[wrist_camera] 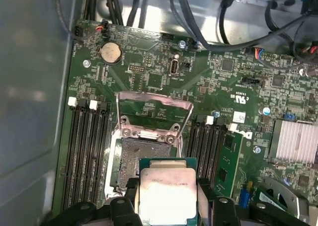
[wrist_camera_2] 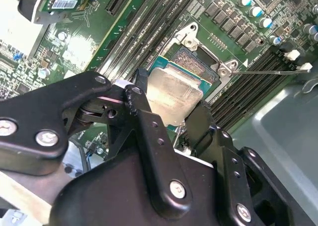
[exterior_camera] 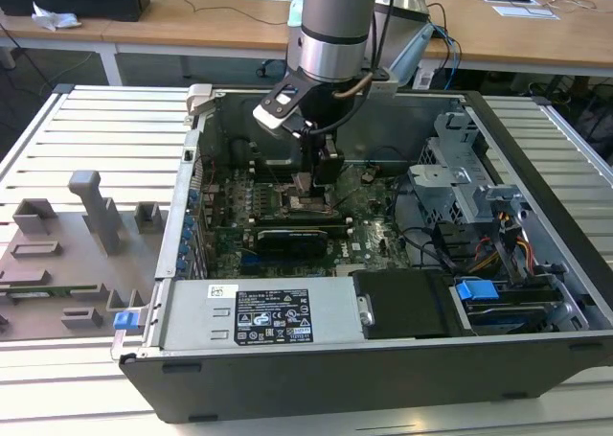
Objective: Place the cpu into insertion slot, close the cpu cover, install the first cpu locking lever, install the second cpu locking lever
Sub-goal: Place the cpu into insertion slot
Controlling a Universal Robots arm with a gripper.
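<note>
My gripper (wrist_camera: 166, 202) is shut on the cpu (wrist_camera: 166, 193), a flat square chip with a silvery top, one black finger (wrist_camera: 130, 192) on each side. The chip hangs just above the insertion slot (wrist_camera: 126, 159), overlapping one side of its dark pin field. The cpu cover (wrist_camera: 154, 95) stands raised on its hinge at the slot's far edge. In the second wrist view the cpu (wrist_camera_2: 174, 94) sits between the fingers (wrist_camera_2: 135, 94) over the insertion slot (wrist_camera_2: 196, 62), and a thin locking lever (wrist_camera_2: 268, 72) sticks out unlatched. In the exterior view the gripper (exterior_camera: 308, 189) is low inside the computer case over the slot.
Long memory slots (wrist_camera: 84, 151) flank the socket on both sides. A black expansion card (exterior_camera: 292, 237), the power supply (exterior_camera: 259, 316) and a drive cage (exterior_camera: 469, 182) crowd the case. A finned heat sink (wrist_camera: 295, 141) and cables (wrist_camera: 238, 35) lie nearby. Grey fixtures (exterior_camera: 86, 216) stand on the exterior view's left.
</note>
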